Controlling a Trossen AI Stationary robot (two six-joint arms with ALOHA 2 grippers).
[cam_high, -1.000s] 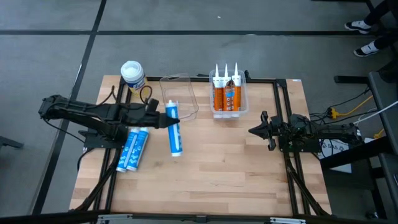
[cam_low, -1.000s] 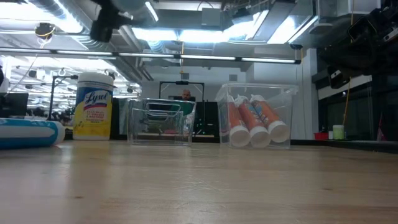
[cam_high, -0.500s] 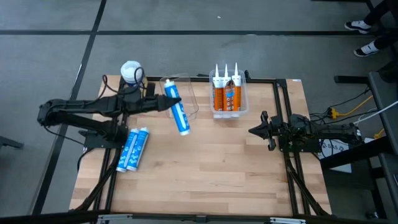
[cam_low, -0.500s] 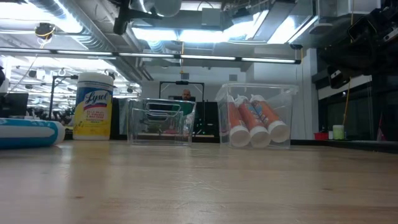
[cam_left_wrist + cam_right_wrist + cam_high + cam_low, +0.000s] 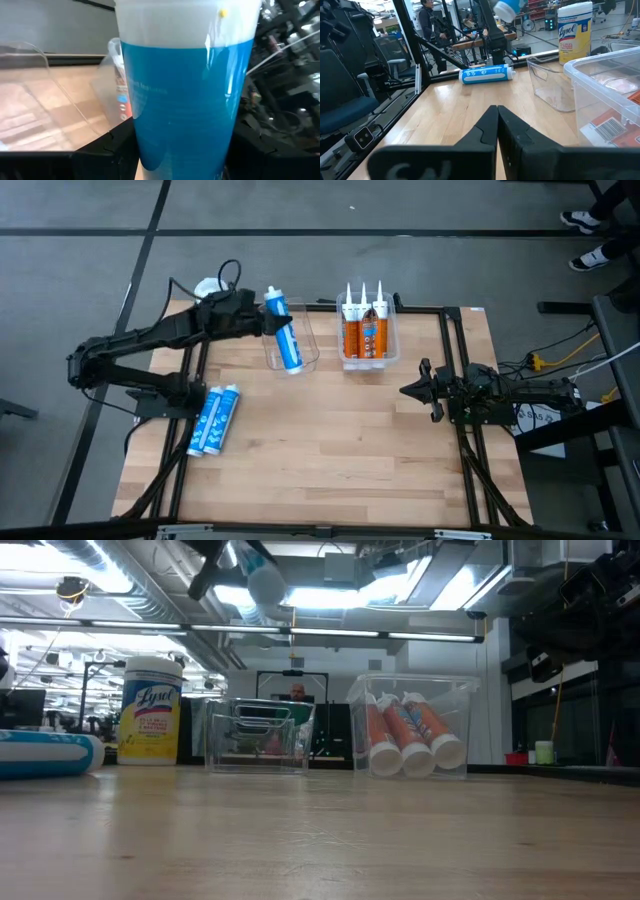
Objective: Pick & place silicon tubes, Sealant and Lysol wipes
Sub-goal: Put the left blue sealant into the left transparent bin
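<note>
Since 0.5 s ago, the left end effector [image 5: 262, 323] has carried the blue silicone tube [image 5: 284, 332] toward the table's far edge, so the tube now hangs over the empty clear bin [image 5: 290, 332] instead of the bare wood in front of it. Its fingers are clamped on the tube near its upper end, with the white cap pointing toward the far edge and the body slanting down toward the near side. In the left wrist view the blue body [image 5: 182, 100] fills the frame between the dark fingers, with the clear bin's wall [image 5: 35, 95] beyond.

At the far left corner, the Lysol wipes [image 5: 150, 710] stand upright on the table [image 5: 330, 450], just left of the empty bin; from above the canister is mostly hidden behind the left arm. On the near left, 2 more blue tubes [image 5: 214, 420] lie side by side, well apart from the bin.

Right of the empty bin, a second clear bin [image 5: 367, 332] holds 3 orange sealant cartridges [image 5: 363, 330] with white nozzles.

On the right side, the right end effector [image 5: 412, 390] stays still well above the table with its fingers pressed together, holding nothing.
</note>
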